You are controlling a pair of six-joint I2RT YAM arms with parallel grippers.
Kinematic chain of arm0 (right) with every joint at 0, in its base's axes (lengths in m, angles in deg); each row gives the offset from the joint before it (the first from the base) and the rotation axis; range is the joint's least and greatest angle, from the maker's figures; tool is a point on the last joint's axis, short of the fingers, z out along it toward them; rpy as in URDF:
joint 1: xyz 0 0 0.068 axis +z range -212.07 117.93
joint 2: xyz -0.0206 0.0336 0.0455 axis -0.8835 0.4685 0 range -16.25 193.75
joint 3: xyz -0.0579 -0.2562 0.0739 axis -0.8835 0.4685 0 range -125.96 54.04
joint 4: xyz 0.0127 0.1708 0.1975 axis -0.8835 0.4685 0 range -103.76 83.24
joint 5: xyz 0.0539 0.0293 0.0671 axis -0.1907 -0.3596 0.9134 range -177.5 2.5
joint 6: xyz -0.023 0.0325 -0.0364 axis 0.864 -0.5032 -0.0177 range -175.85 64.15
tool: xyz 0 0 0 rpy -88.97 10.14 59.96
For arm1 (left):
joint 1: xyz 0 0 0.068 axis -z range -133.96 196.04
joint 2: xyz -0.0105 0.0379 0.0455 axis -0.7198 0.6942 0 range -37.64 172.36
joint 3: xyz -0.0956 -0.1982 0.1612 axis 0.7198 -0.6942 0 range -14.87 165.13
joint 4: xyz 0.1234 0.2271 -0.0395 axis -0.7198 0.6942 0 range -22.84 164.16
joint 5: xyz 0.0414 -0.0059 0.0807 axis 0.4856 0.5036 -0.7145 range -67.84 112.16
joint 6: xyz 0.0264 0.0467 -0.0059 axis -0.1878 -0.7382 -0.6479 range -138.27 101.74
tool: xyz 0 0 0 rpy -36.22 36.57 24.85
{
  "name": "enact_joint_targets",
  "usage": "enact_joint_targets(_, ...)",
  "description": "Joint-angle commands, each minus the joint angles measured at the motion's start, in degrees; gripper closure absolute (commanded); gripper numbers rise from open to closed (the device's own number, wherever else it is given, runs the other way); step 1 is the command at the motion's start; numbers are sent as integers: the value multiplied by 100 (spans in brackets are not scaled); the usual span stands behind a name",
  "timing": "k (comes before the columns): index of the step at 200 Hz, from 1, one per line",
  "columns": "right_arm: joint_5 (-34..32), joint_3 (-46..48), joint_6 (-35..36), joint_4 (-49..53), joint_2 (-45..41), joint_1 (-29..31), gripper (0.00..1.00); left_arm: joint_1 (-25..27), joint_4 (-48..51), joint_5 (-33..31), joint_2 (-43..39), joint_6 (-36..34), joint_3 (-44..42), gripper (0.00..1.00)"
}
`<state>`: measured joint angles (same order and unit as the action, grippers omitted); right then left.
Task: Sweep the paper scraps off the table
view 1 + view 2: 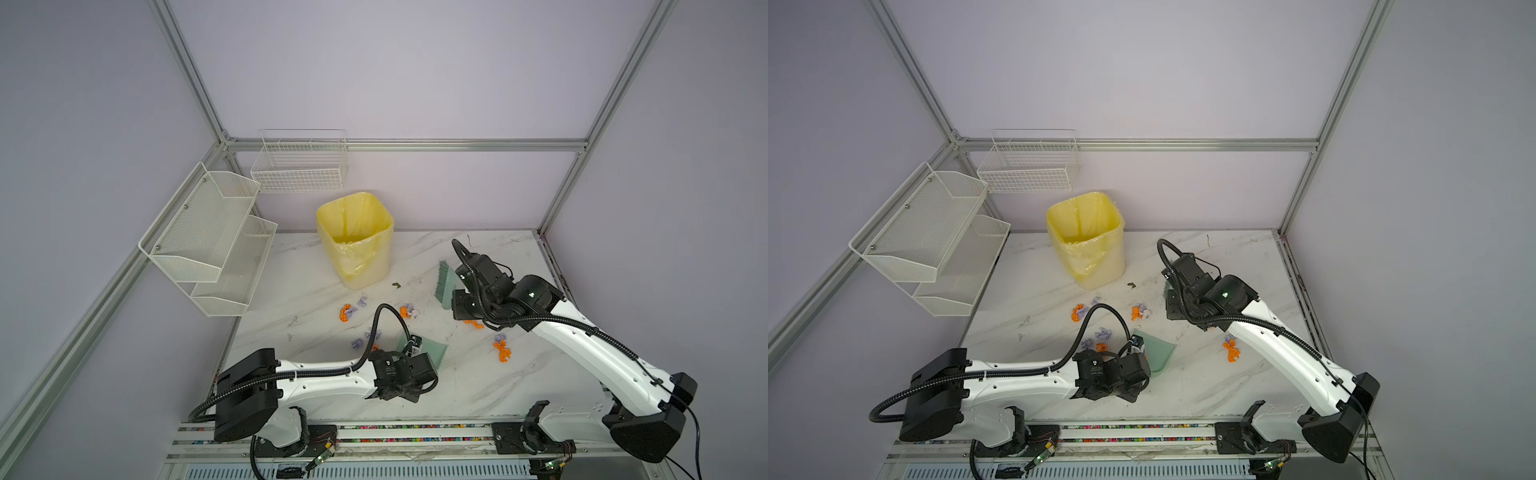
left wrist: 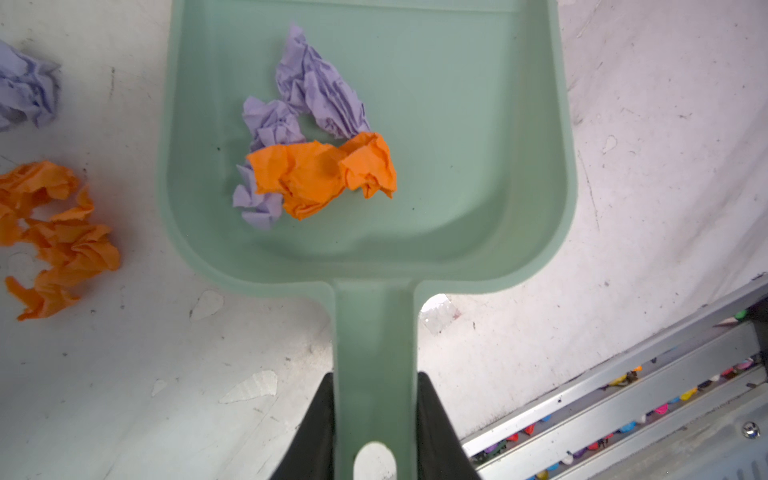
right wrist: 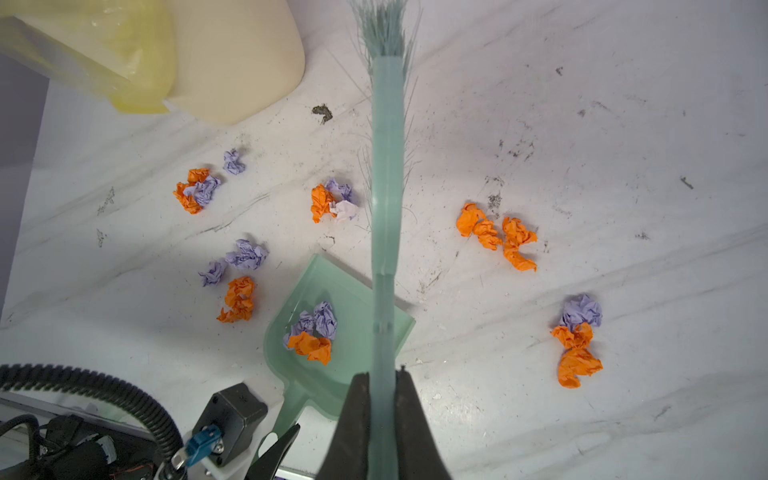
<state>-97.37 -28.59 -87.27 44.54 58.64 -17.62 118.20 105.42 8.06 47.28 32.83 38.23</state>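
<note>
Left gripper (image 2: pixel 374 378) grips 1 dustpan (image 2: pixel 457 166), right gripper (image 3: pixel 382 374) 1 brush (image 3: pixel 386 166); paper scraps (image 3: pixel 482 232): 5 clusters on table (image 3: pixel 623 166).

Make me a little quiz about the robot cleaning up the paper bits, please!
1. True or false: the green dustpan already has some paper scraps inside it.
2. Pick one: what is the right end effector shut on? A) a sponge B) the brush C) a spoon
3. Short answer: which two colours are the scraps lying on the table?

Key: 1 true; 2 B; 3 orange and lilac.
</note>
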Motion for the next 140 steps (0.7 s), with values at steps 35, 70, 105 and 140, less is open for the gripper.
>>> enact_joint_targets(35,169,359,431,-583,-130,-798,100,17,806,-353,23,-102,1343,98)
enact_joint_targets(70,276,412,672,-674,-185,-1259,100,17,864,-377,30,-253,1751,97)
enact_joint_targets(105,329,414,701,-862,-142,-1410,100,17,1104,-620,86,-334,2074,97)
enact_joint_targets(140,547,423,707,-993,-132,-1570,100,-7,1139,-790,52,-557,2158,97)
